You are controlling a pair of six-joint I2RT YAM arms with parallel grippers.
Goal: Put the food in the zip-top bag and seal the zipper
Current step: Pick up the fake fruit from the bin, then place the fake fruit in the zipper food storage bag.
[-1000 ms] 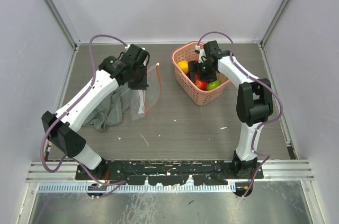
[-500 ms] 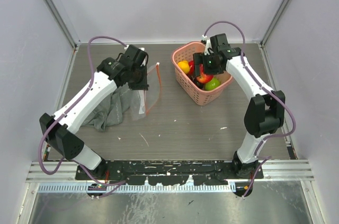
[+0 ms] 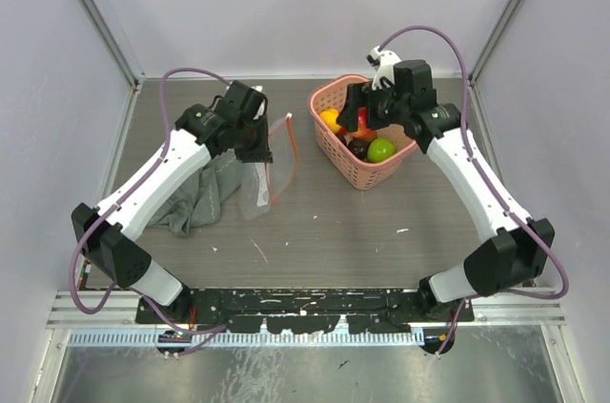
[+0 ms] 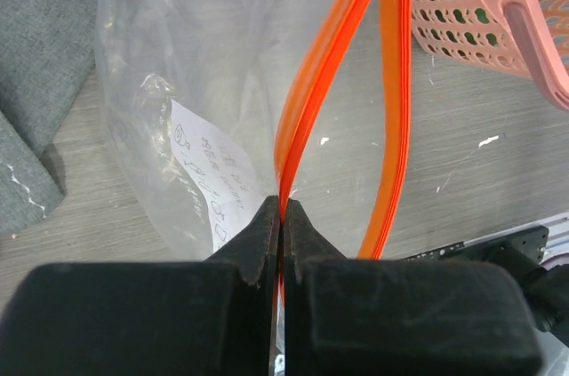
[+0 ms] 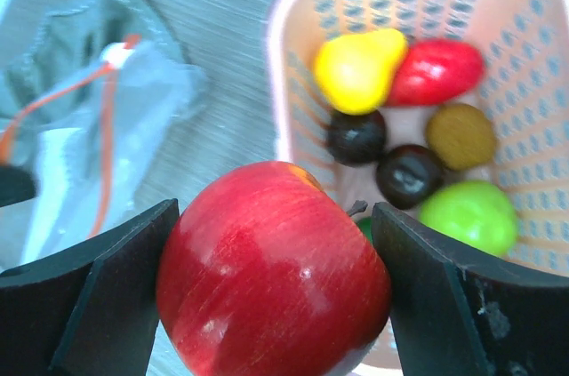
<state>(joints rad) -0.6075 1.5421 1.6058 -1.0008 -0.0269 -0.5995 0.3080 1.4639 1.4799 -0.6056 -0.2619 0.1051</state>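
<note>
From the top external view, the left end effector (image 3: 254,139) is closed on the upper edge of the zip-top bag (image 3: 257,184). It holds that edge off the tabletop (image 3: 334,222) while the bag's lower part hangs down beside the grey cloth (image 3: 195,198). The zipper (image 3: 284,160) has its long axis running from the far side toward the arm bases. The right end effector (image 3: 363,123) hovers over the left part of the pink basket (image 3: 331,151) with a red apple (image 3: 362,117) between its fingers. The bag lies to this end effector's left, across a strip of bare tabletop, and the basket rim stands between them.

In the left wrist view, the jaws are pressed nearly together on one orange lip of the zipper. The second lip bows away to the right, so the mouth is parted into a long, narrow slit. A white label (image 4: 209,189) shows through the clear plastic.

In the right wrist view, the fingers stand wide, spread around the apple, which fills the gap. Below, a yellow pear (image 5: 356,69), dark plums (image 5: 356,136) and a green apple (image 5: 467,216) lie in the basket. The bag and its white slider tab (image 5: 114,54) sit left of the rim.

The right arm carries the fruit, so the coming move is probably a leftward traverse. The apple should then drop along the slit's length, and the narrow opening may catch it.
</note>
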